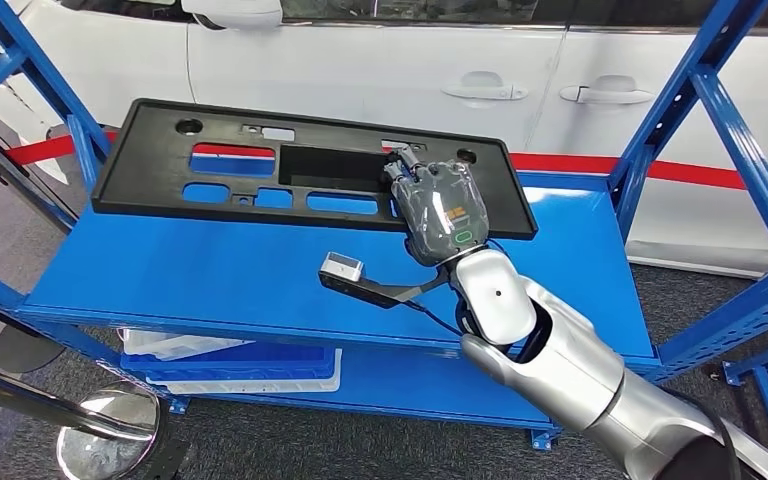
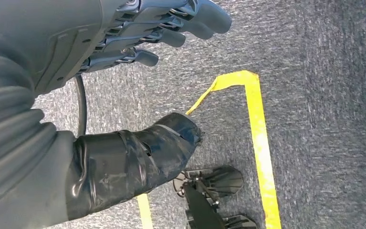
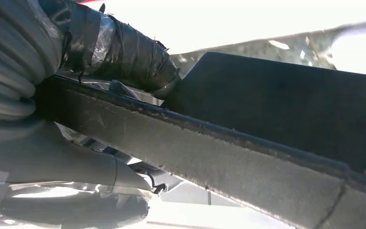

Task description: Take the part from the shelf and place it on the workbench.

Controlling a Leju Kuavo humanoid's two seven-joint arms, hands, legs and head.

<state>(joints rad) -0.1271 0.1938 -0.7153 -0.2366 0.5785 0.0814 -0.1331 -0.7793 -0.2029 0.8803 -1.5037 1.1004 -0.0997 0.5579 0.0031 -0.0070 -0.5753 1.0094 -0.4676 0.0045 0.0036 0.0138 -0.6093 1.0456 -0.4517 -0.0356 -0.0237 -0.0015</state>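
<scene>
A long, flat black plastic panel [image 1: 260, 170], matte and pierced with rectangular and rounded cut-outs, is held up above the top deck of a glossy blue metal shelf [image 1: 210, 275], its far edge towards a white car door [image 1: 380, 70] behind. The right hand [image 1: 442, 205], grey and wrapped in clear film, sits over the panel's near right edge; from the wrist camera the panel's rough, grainy rim [image 3: 209, 148] runs between the taped thumb [image 3: 124, 52] on one side and the wrapped fingers [image 3: 66, 205] on the other, so the hand grips that edge. The silver forearm [image 1: 560, 370] reaches in from the lower right. On the lower deck lie white trays [image 1: 250, 365]. The left hand [image 2: 138, 81] hangs over speckled grey carpet [image 2: 314, 119] marked with yellow tape [image 2: 259, 143]; its dark ribbed fingers and tape-bound thumb are apart and hold nothing
</scene>
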